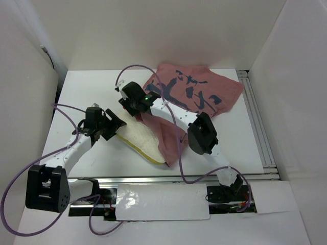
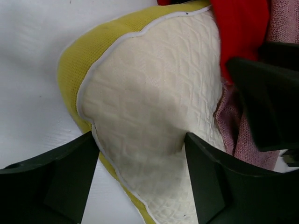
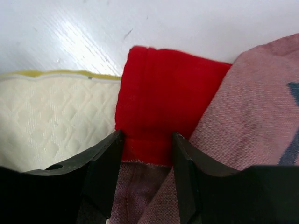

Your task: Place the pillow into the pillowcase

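The white worktop point(image 1: 92, 87) carries everything. The pillowcase point(image 1: 196, 92) takes up the far right of it, dusty pink side up with dark calligraphy marks showing. It is rumpled, and one flap runs toward the near side through the middle of the worktop. The pillow point(image 1: 137, 137) lies at the middle, to the left of that flap and slanting from far left to near right. Its cream quilted face is up and its yellow edge shows along the near side. The flap covers the pillow's right side. Whether the pillow sits inside the opening or only under the cloth cannot be told.

The left arm point(image 1: 76, 148) reaches from the near left corner toward the pillow's far left end. The right arm point(image 1: 204, 135) reaches from the near right, over the flap, to the pillowcase edge beside that same end.

The left claw point(image 2: 140, 149) is closing on the pillow. The quilted corner fills the gap, bulging between the two black fingers point(image 2: 60, 182). The right claw point(image 3: 147, 140) is half open over the pillowcase at a bright red folded hem, with a finger point(image 3: 105, 163) to each side of the fold. In the right wrist view the pillow lies just left of that red fold, touching it.
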### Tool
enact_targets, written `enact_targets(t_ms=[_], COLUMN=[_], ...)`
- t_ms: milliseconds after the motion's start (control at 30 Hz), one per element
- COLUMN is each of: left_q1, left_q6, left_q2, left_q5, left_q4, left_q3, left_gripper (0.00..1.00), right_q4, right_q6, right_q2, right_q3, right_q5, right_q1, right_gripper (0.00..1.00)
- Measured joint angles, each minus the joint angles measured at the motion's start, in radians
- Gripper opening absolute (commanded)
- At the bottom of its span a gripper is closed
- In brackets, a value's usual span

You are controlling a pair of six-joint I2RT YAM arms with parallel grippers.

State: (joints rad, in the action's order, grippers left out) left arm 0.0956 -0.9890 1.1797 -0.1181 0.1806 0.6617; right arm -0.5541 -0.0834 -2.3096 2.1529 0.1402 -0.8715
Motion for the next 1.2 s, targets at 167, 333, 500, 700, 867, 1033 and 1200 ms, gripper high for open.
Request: enact_targets(t_ms=[167, 333, 500, 700, 867, 1033, 1200], left_q1=[-0.004, -0.013, -0.013, 0.002, 0.066, 0.163, 0.267], left_q6=[0.036, 0.050, 0.063, 0.131, 0.226, 0.296, 0.326], left_q2=[0.041, 0.105, 0.132, 0.159, 0.184, 0.163, 0.058], left_q5=[-0.025, -0.074, -0.105, -0.129, -0.173, -0.202, -0.143], left_q4=[-0.044, -0.109, -0.159, -0.246, -0.366, -0.480, -0.627], left_q3=[0.000, 0.000, 0.000, -0.001, -0.001, -0.009, -0.016], left_gripper=[0.66, 0.47, 0.04, 0.00, 0.00, 0.00, 0.00], right_q4=[-0.014, -0.010, 0.006, 0.038, 0.036, 0.018, -0.064], right_q6=[-0.066, -0.099, -0.103, -0.105, -0.083, -0.040, 0.006], right_q2=[-0.023, -0.024, -0.031, -0.029, 0.021, 0.183, 0.333], right_q3=[0.000, -0.001, -0.001, -0.015, -0.021, -0.048, -0.032], right_q5=[0.030, 0.063, 0.161, 0.199, 0.132, 0.091, 0.077], right_q1=[-0.029, -0.036, -0.036, -0.046, -0.078, -0.116, -0.124], right_gripper=[0.56, 0.19, 0.00, 0.00, 0.00, 0.00, 0.00])
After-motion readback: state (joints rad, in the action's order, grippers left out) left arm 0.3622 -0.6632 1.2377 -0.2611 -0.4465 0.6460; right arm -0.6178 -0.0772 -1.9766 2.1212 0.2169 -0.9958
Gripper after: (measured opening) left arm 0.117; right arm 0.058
